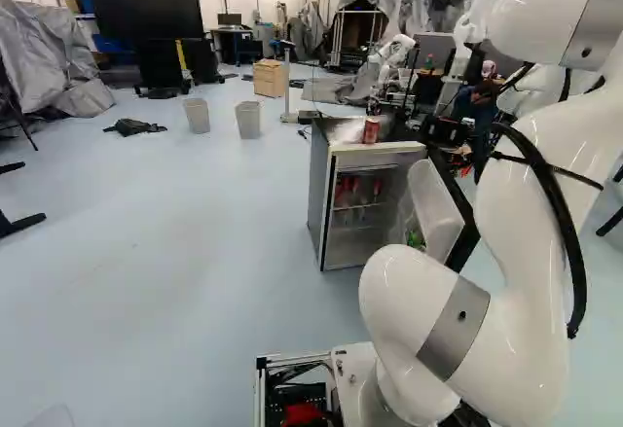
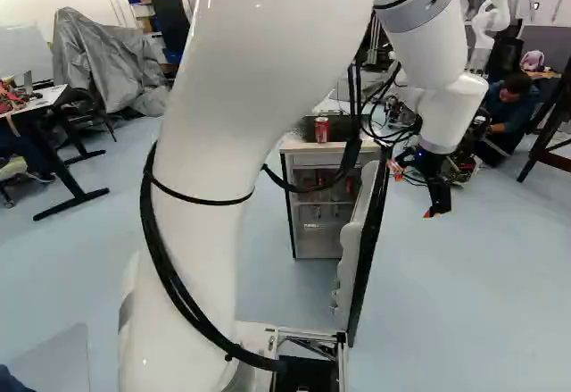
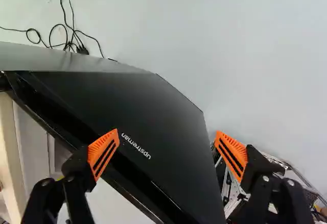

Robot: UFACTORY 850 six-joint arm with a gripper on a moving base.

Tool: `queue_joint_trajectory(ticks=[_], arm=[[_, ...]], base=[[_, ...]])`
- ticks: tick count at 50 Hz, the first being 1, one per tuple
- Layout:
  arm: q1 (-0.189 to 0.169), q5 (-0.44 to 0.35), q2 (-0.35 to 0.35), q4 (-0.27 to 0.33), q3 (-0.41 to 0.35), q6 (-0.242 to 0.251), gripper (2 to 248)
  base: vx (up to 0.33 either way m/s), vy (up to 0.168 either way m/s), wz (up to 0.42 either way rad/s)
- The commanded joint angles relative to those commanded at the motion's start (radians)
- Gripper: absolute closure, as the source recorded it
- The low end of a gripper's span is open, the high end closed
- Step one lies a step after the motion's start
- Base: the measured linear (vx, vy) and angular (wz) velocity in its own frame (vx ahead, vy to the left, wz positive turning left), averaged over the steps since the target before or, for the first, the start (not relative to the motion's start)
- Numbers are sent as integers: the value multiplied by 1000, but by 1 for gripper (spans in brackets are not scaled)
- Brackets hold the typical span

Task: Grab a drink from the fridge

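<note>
Black fridge door (image 3: 153, 106) beneath widely parted fingers (image 3: 103, 152), dark cables (image 3: 82, 50) on pale floor (image 3: 255, 45).

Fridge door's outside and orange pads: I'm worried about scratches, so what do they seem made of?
The door's outside looks like coated metal or plastic, satin black with soft sheen. The orange pads seem matte rubber or plastic, crossed by dark slots.

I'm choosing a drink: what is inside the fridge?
The fridge holds a few red items high up; a green one sits by the open door. Whatever stands behind the red ones is covered.
</note>
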State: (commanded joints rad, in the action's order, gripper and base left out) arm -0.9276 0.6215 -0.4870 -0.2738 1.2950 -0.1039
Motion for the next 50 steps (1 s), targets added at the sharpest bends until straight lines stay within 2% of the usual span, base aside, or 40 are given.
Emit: queue_joint_trajectory(ticks=[18,35,50], arm=[[-19,4,6,0,-8,0,3],[-21,49,7,0,-10,0,3],[-21,70,-31,0,1,0,3]], base=[[0,0,0],[0,0,0],[0,0,0]])
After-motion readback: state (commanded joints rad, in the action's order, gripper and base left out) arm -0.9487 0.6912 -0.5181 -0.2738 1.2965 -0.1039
